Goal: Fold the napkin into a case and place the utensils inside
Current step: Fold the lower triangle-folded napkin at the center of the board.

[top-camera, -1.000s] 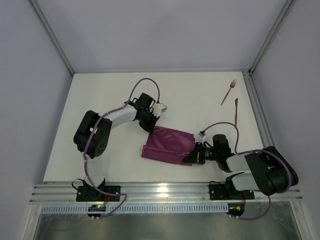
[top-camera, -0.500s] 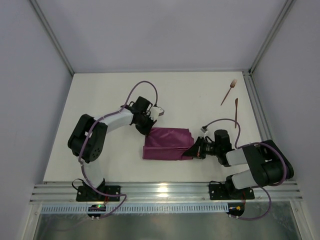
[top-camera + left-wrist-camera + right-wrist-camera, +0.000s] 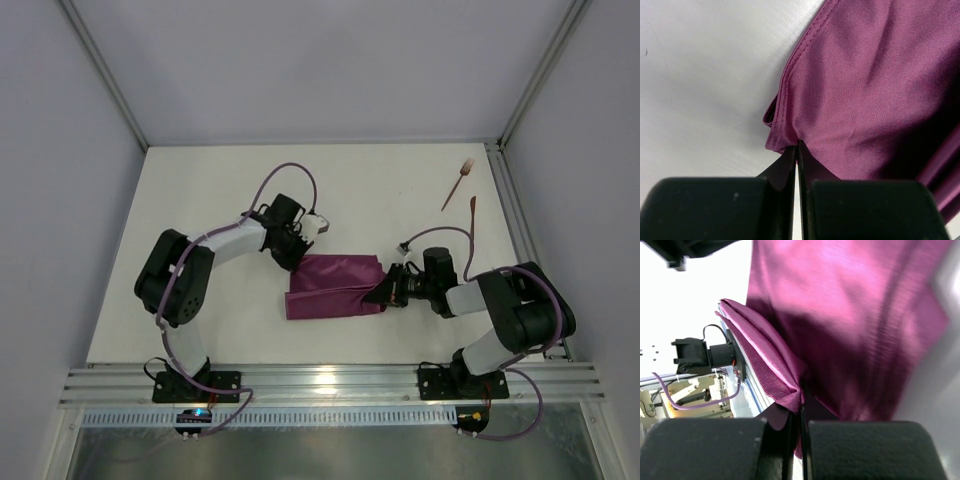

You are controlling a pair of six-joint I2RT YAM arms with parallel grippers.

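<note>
A white worktop (image 3: pixel 200 200) walled by pale panels carries everything here. The napkin (image 3: pixel 335 285) lies near its middle, a little toward the near edge. It is already doubled into a band whose long axis runs left to right. The left hand (image 3: pixel 298 262) is pinched tight on the band's far-left corner, with the hem caught between its fingers. The right hand (image 3: pixel 385 290) is pinched tight on the right end, where a folded ridge of cloth bunches against its jaws. So each hand sits at one end of the long axis, with the cloth stretching from one to the other. Any further fold across the width would, I judge, need both hands to carry their ends the same way together. The fork (image 3: pixel 459 180) and knife (image 3: pixel 471 212) lie by the far right corner, near each other but not touching. They are well apart from the napkin and plainly nearer the right arm, which looks the likelier one to fetch them once the case is made.
</note>
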